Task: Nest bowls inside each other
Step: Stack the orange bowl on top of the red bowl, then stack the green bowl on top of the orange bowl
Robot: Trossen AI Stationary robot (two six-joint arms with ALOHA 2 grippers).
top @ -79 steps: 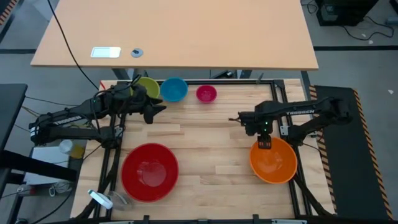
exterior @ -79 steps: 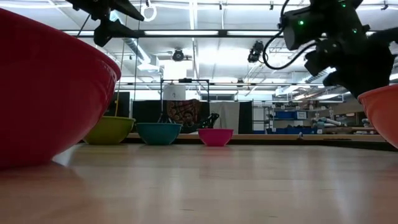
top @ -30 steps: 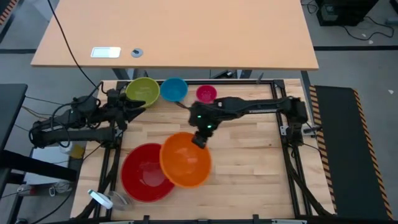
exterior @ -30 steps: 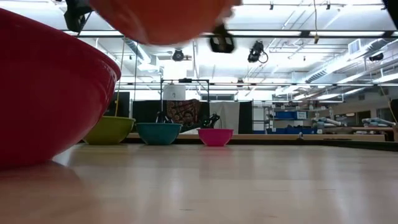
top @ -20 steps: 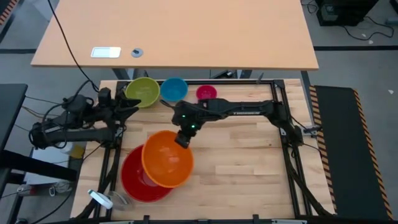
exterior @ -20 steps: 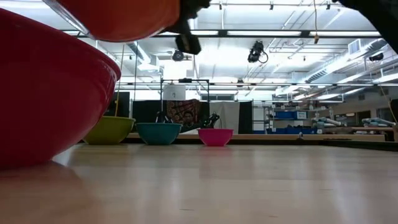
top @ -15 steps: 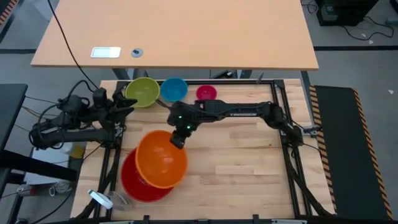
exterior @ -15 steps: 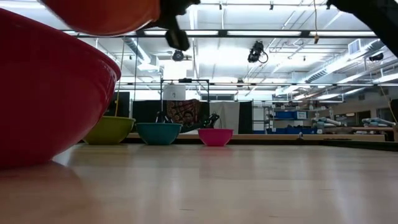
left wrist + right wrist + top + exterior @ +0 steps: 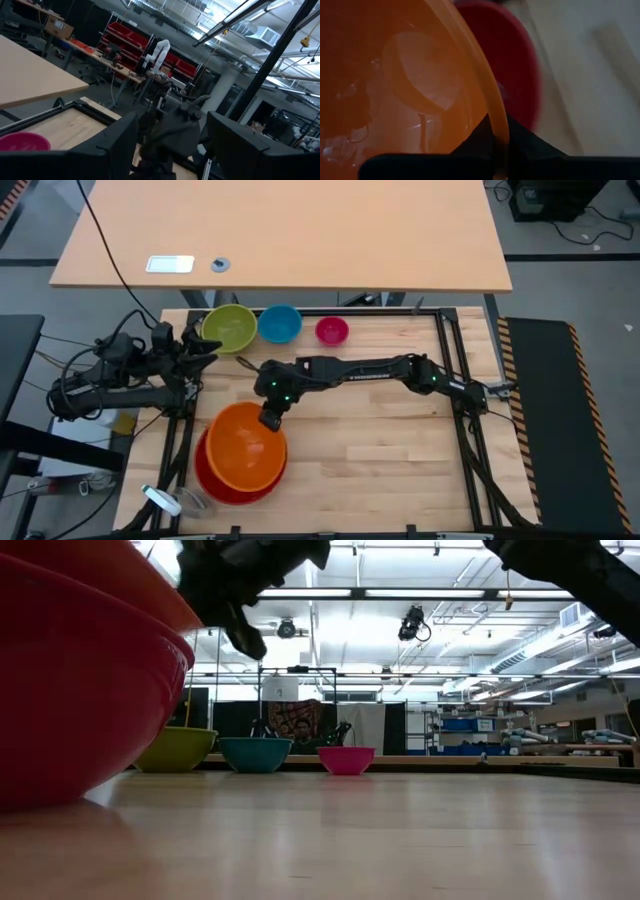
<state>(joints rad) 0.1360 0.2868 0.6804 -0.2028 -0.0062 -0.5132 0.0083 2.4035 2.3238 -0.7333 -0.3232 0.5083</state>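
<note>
The orange bowl point(image 9: 240, 448) hangs tilted over the larger red bowl point(image 9: 215, 485) at the table's near left, with my right gripper point(image 9: 270, 418) shut on its rim. In the low view the orange bowl point(image 9: 150, 570) shows just above the red bowl's point(image 9: 80, 690) rim; whether they touch I cannot tell. The yellow-green point(image 9: 230, 328), blue point(image 9: 280, 323) and pink point(image 9: 332, 330) bowls stand in a row along the far edge. My left gripper point(image 9: 207, 350) waits open at the table's left edge, near the yellow-green bowl. My right gripper pinches the orange bowl's rim point(image 9: 498, 131) on its far right side, one finger inside the bowl and one outside. The fingers slant down from the far right. The bowl hangs tilted below the gripper, over the red bowl point(image 9: 520, 75).
A black metal frame point(image 9: 455, 360) runs around the wooden tabletop. A clear object point(image 9: 165, 500) lies off the near left corner. The table's right half point(image 9: 400, 450) is bare wood. Past the far edge stands a second, tan table point(image 9: 300, 240).
My right gripper has carried the orange bowl toward the table's left edge and upward, from the table's right side to over the red bowl. The bowl stays tilted in the hold. My left gripper has drawn back a little toward the left edge.
</note>
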